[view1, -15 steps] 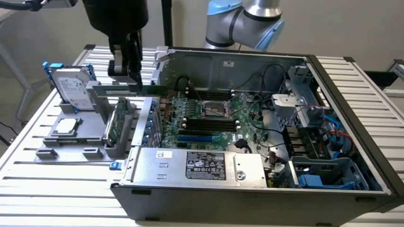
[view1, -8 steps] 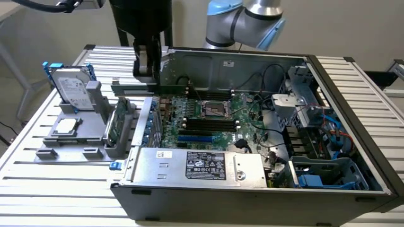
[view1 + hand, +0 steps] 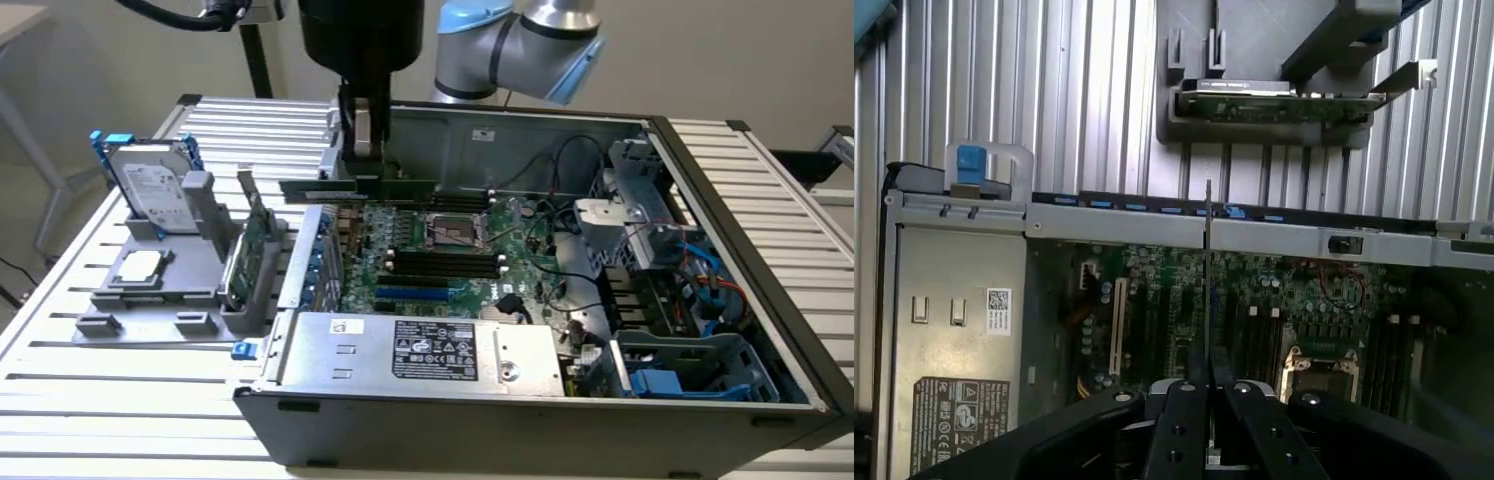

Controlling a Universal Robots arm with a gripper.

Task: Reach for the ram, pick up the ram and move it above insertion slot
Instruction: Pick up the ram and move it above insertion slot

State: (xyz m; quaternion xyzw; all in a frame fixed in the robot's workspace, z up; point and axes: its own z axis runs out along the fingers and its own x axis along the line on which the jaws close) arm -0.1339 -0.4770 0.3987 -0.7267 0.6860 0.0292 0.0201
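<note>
One pincer [image 3: 363, 170], fingers nearly together, clamped on one ram [image 3: 358, 189]. Ram held level in air above motherboard [image 3: 441, 250], over rear part of open computer case [image 3: 747, 290]; in wrist view ram [image 3: 1208, 290] seen edge-on between fingers [image 3: 1179, 420]. One power supply [image 3: 414, 350] at case front. Beside case on slatted surface [image 3: 80, 400]: one grey fixture [image 3: 160, 290] with one hard drive [image 3: 150, 190] upright, one expansion card [image 3: 248, 250].

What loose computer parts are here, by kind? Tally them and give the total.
ram: 1
hard drive: 1
expansion card: 1
square silver chip: 1
Total: 4
</note>
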